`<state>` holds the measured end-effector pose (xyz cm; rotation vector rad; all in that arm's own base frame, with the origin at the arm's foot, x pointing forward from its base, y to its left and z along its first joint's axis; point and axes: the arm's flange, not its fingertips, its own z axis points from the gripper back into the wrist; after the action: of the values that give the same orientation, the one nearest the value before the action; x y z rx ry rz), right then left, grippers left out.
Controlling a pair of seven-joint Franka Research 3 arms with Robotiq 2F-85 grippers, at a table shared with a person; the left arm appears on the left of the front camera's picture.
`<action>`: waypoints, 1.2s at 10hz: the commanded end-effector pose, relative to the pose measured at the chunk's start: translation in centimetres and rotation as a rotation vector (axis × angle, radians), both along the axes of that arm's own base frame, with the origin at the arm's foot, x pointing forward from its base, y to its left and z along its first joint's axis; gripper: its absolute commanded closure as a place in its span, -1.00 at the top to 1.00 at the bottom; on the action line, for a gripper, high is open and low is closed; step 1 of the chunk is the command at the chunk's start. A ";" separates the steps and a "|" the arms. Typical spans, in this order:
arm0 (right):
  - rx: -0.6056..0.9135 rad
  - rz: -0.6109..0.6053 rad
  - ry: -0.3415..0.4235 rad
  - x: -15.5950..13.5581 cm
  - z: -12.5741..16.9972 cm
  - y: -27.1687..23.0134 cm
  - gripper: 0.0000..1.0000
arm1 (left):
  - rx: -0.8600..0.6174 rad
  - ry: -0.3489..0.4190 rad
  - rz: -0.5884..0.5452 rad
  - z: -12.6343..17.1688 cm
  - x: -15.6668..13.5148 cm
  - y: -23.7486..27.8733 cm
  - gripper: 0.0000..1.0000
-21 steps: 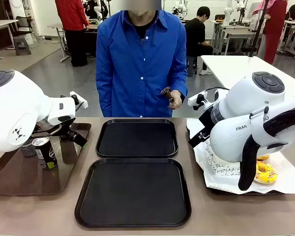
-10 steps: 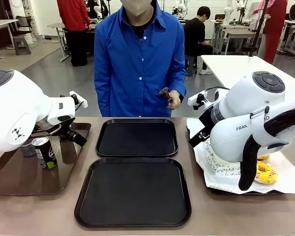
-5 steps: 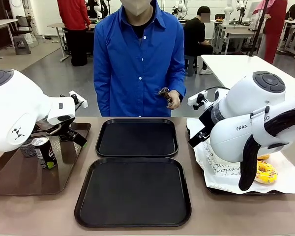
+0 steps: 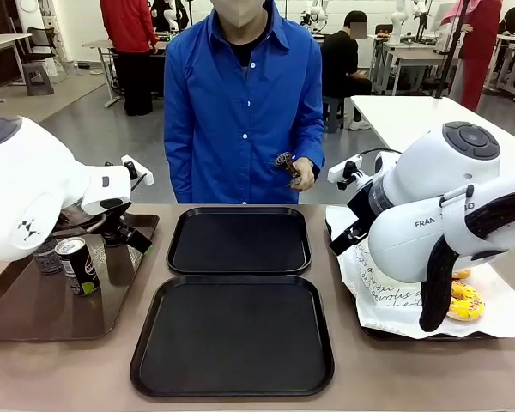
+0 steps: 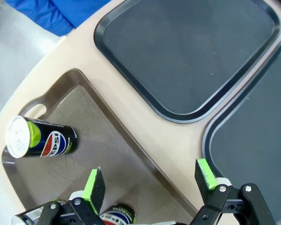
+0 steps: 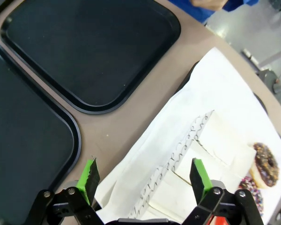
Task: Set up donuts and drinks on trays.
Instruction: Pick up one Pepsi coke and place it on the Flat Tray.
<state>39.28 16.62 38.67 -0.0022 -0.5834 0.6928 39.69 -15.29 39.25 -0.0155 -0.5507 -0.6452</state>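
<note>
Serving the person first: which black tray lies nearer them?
The far black tray, at the edge by the person; the near black tray lies on the robot's side.

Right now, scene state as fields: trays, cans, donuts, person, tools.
black trays: far tray and near tray, both bare
cans: black can, grey can and a third can, upright on the brown tray
donuts: yellow donut and chocolate donut on the white paper
person: hand holds a small dark brown object, not on any tray
left tool: open, holding nothing, over the brown tray's edge
right tool: open, holding nothing, over the white paper
</note>
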 end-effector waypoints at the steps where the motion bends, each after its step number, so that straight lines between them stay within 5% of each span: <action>1: -0.083 0.020 0.058 -6.8 1.1 -2.5 1.00 | 0.022 0.054 -0.099 4.2 -5.6 2.9 1.00; 4: -0.085 0.045 0.178 -14.5 2.3 -6.6 1.00 | 0.013 0.144 -0.154 5.6 -12.3 5.8 1.00; 7: -0.127 0.024 0.123 -20.1 4.5 -8.0 1.00 | 0.033 0.162 -0.165 6.5 -15.4 6.7 1.00; 8: -0.223 -0.034 0.020 -19.4 4.7 -8.5 1.00 | 0.070 0.119 -0.130 5.9 -14.8 6.7 1.00; 9: -0.124 0.009 0.168 -9.7 11.6 -3.5 1.00 | 0.030 0.175 -0.163 12.1 -10.0 4.5 1.00; 12: -0.156 -0.002 0.125 -11.4 13.6 -4.4 1.00 | 0.039 0.166 -0.154 12.6 -10.4 4.9 1.00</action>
<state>28.82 12.53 51.10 -0.0988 -0.3807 0.7319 29.39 -10.54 51.64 -0.0769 -0.3713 -0.7963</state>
